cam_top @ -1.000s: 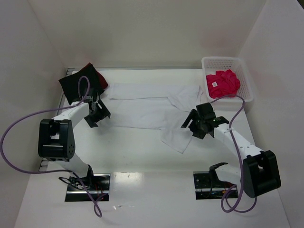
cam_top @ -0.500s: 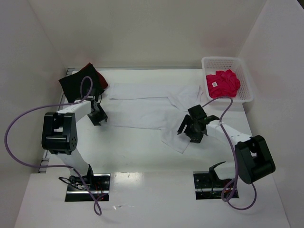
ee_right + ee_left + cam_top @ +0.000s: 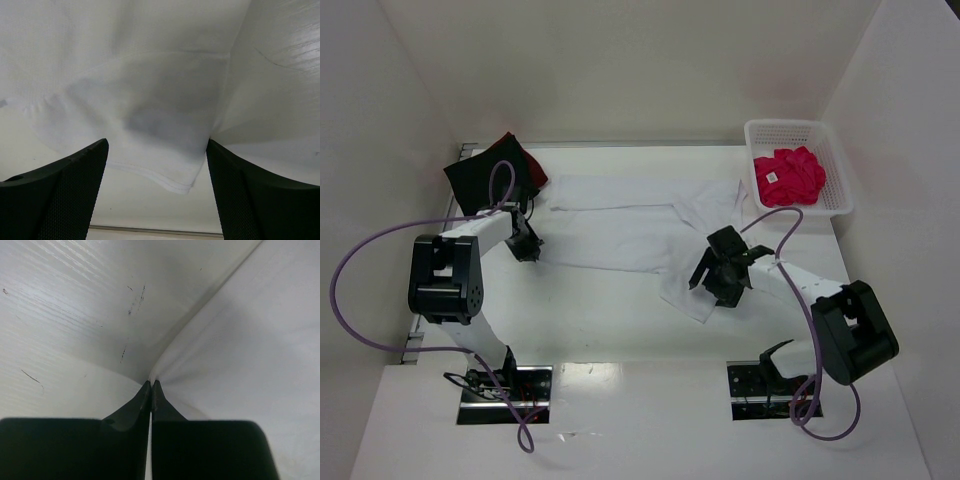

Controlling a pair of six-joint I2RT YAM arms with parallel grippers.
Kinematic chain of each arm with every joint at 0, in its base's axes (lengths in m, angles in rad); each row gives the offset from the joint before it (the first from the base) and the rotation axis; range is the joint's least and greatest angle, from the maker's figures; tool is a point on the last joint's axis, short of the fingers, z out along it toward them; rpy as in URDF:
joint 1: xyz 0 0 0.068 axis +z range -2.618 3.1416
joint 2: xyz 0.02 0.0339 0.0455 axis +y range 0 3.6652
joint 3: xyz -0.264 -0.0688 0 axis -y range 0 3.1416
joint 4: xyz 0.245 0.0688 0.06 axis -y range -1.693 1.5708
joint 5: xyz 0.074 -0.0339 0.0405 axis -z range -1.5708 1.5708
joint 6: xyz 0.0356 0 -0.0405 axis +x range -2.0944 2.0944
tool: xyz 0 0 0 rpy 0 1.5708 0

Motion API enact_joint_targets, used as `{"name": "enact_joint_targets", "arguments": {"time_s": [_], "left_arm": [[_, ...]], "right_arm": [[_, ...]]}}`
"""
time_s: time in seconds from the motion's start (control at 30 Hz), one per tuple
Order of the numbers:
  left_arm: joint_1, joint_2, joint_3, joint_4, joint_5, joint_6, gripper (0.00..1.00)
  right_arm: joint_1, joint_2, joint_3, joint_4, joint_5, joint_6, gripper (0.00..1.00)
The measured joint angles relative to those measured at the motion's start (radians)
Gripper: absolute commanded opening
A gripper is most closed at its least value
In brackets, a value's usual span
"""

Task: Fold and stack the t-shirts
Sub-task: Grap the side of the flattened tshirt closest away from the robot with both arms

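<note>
Tightly pinched white t-shirt (image 3: 250, 365) edge in left tool (image 3: 151, 386), shirt mostly cropped.

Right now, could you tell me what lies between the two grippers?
The white t-shirt, spread out from the left gripper to the right gripper, as the top view shows.

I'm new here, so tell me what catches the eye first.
A white t-shirt lies spread across the middle of the table, the left gripper pinched shut on its left edge and the right gripper open over its near right corner. A pink-red shirt sits bunched in the white basket at the far right; dark shirts lie at the far left.
</note>
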Motion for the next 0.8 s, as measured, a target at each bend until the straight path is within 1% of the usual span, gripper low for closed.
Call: {"name": "enact_joint_targets", "arguments": {"time_s": [0.07, 0.17, 0.27, 0.43, 0.5, 0.8], "left_arm": [[0.000, 0.000, 0.000, 0.000, 0.000, 0.001, 0.00], [0.000, 0.000, 0.000, 0.000, 0.000, 0.003, 0.00], [0.000, 0.000, 0.000, 0.000, 0.003, 0.013, 0.00], [0.000, 0.000, 0.000, 0.000, 0.004, 0.019, 0.00], [0.000, 0.000, 0.000, 0.000, 0.004, 0.019, 0.00], [0.004, 0.000, 0.001, -0.002, 0.008, 0.019, 0.00]], "right_arm": [[0.011, -0.001, 0.000, -0.009, 0.001, 0.015, 0.80], [0.035, -0.002, -0.002, -0.034, -0.002, 0.030, 0.80], [0.060, -0.010, -0.004, -0.066, -0.013, 0.046, 0.76], [0.141, -0.044, -0.032, -0.091, -0.043, 0.088, 0.65], [0.157, -0.036, -0.041, -0.094, -0.059, 0.099, 0.58], [0.182, -0.003, -0.024, -0.101, -0.058, 0.122, 0.58]]}}
